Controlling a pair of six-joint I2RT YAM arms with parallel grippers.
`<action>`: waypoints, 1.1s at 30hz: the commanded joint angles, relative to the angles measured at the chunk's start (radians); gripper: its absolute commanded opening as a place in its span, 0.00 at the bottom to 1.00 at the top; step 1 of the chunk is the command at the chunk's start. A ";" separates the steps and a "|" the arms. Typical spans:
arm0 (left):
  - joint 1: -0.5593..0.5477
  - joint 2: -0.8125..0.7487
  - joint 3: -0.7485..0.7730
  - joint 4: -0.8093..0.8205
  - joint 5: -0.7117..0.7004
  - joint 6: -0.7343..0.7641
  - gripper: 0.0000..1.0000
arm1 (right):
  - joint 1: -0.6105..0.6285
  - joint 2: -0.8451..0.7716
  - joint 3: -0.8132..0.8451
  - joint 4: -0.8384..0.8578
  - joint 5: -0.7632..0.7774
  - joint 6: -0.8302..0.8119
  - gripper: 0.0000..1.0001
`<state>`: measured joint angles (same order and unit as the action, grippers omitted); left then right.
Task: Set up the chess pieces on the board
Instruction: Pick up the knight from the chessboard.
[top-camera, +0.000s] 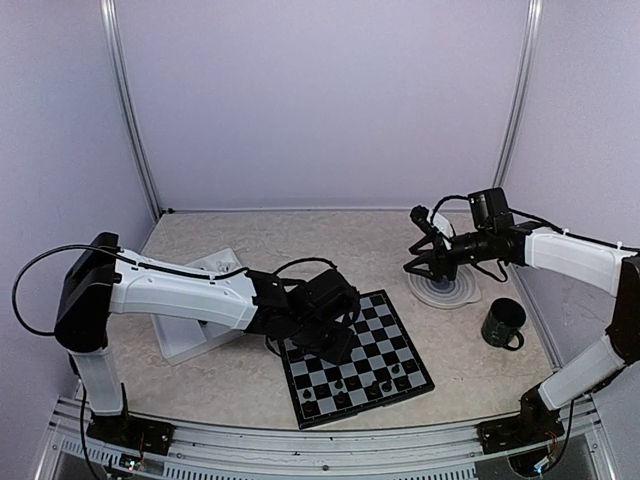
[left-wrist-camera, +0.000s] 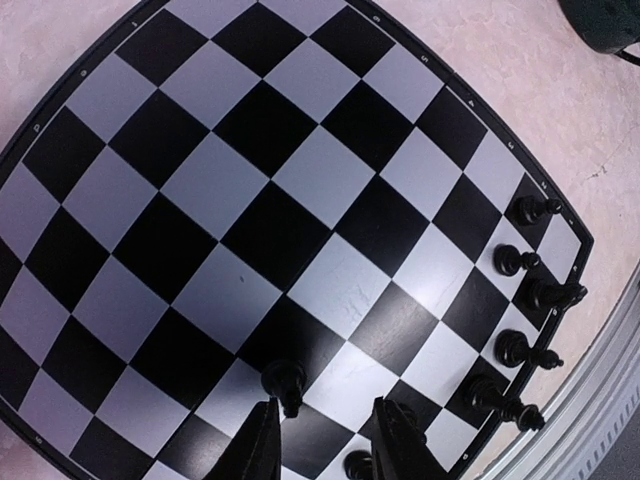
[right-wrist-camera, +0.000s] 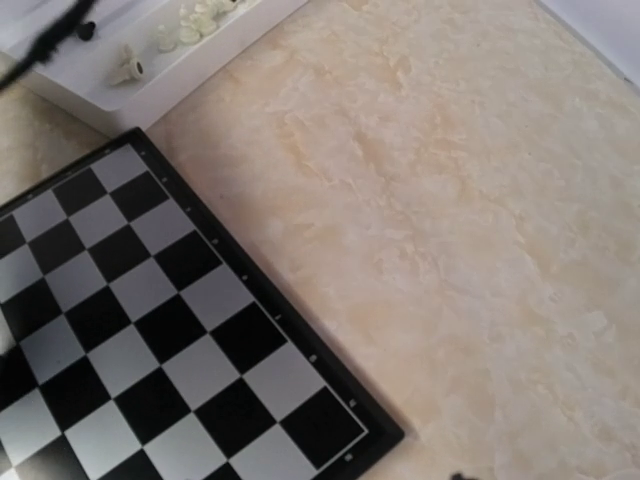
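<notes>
The board lies in front of the arms, and also shows in the left wrist view and the right wrist view. Several black chess pieces stand along its near edge, seen as a row in the left wrist view. My left gripper is open low over the board. A black pawn stands just past its left fingertip, and another black piece stands between the fingers. My right gripper hovers over the round grey plate; its fingers do not show in its wrist view. White pieces lie in the tray.
The white compartment tray sits left of the board, partly under my left arm, and shows in the right wrist view. A dark green mug stands right of the board near the right arm. Walls enclose the table.
</notes>
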<state>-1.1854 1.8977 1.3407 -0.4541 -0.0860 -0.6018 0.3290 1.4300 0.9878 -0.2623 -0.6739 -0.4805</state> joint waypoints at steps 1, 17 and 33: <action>-0.002 0.056 0.089 -0.047 -0.002 -0.009 0.30 | 0.002 -0.035 -0.005 0.012 -0.015 -0.016 0.54; -0.003 0.122 0.172 -0.175 -0.082 -0.003 0.35 | 0.002 -0.009 0.007 -0.021 -0.036 -0.036 0.54; -0.020 0.076 0.132 -0.175 -0.063 0.030 0.01 | 0.003 0.008 0.011 -0.027 -0.036 -0.041 0.54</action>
<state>-1.1862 2.0243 1.4975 -0.6254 -0.1329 -0.5961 0.3290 1.4250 0.9878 -0.2806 -0.6960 -0.5117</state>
